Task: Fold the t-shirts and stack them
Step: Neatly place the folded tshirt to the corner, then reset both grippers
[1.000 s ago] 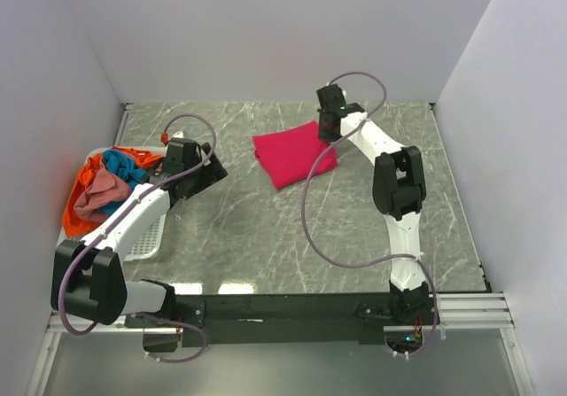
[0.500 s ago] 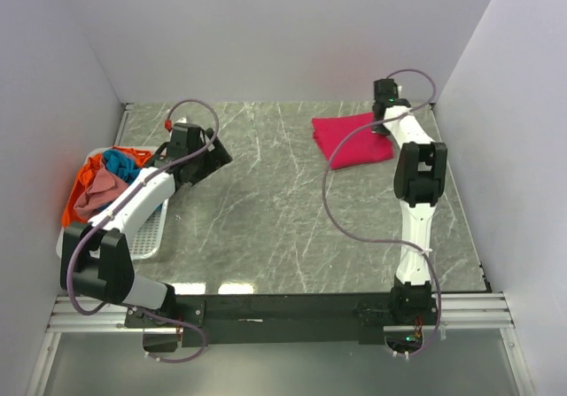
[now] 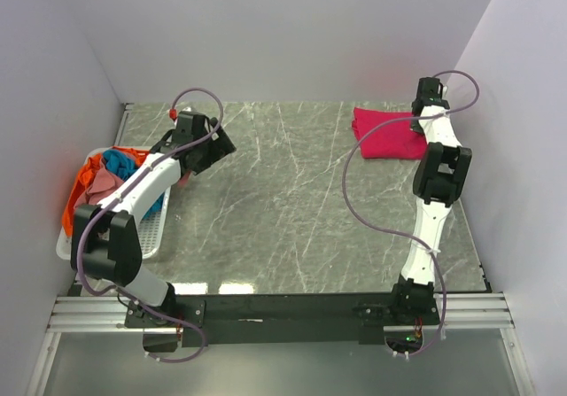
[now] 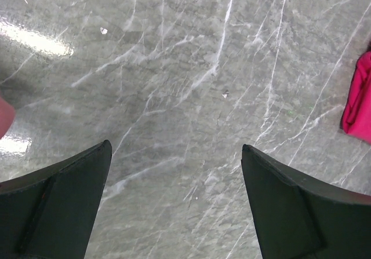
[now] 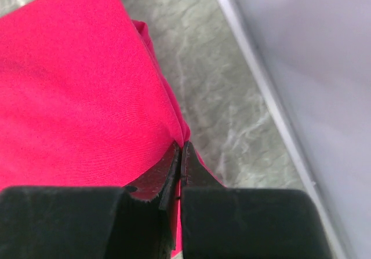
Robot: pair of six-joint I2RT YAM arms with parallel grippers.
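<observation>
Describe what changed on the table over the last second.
The right pincer, shut on the pink shirt, dragged it from mid-table to the far right corner. The left pincer, open, edged farther out. The basket and its shirts stayed put.

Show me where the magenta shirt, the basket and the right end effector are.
magenta shirt [image 3: 383, 137]: top view, middle of the folded cloth.
basket [image 3: 152, 235]: top view, bare slatted near corner.
right end effector [image 5: 181, 148]: right wrist view, between its shut fingertips.
</observation>
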